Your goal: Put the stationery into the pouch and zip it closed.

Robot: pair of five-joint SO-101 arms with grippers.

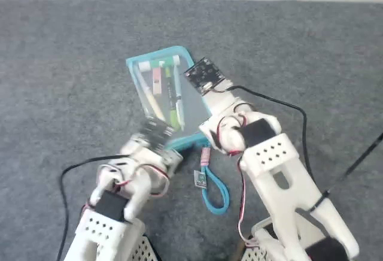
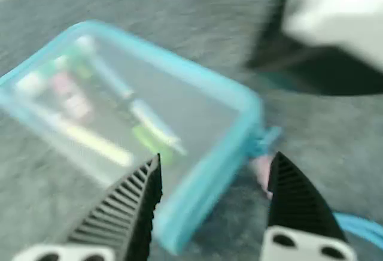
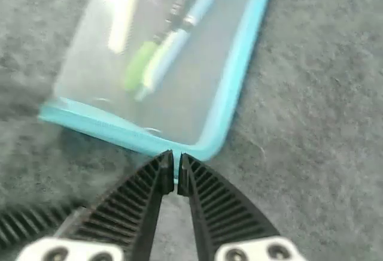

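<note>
Pouch (image 1: 163,93) holds the stationery (image 1: 166,90); my right gripper (image 3: 175,168) pinches its five-o'clock corner, probably to draw the zip; left gripper (image 2: 212,183) hovers open at six, on the move.

Left wrist view blurs the stationery (image 2: 96,142) inside the pouch (image 2: 200,192).

Grey felt table (image 1: 60,63). At centre, lying flat: a clear, teal-edged pouch (image 1: 154,54), long axis running 11 to 5 o'clock. Off its 5 o'clock corner, a blue strap (image 1: 207,200) looped on the felt. At 8 o'clock, a black cable (image 1: 63,183).
</note>
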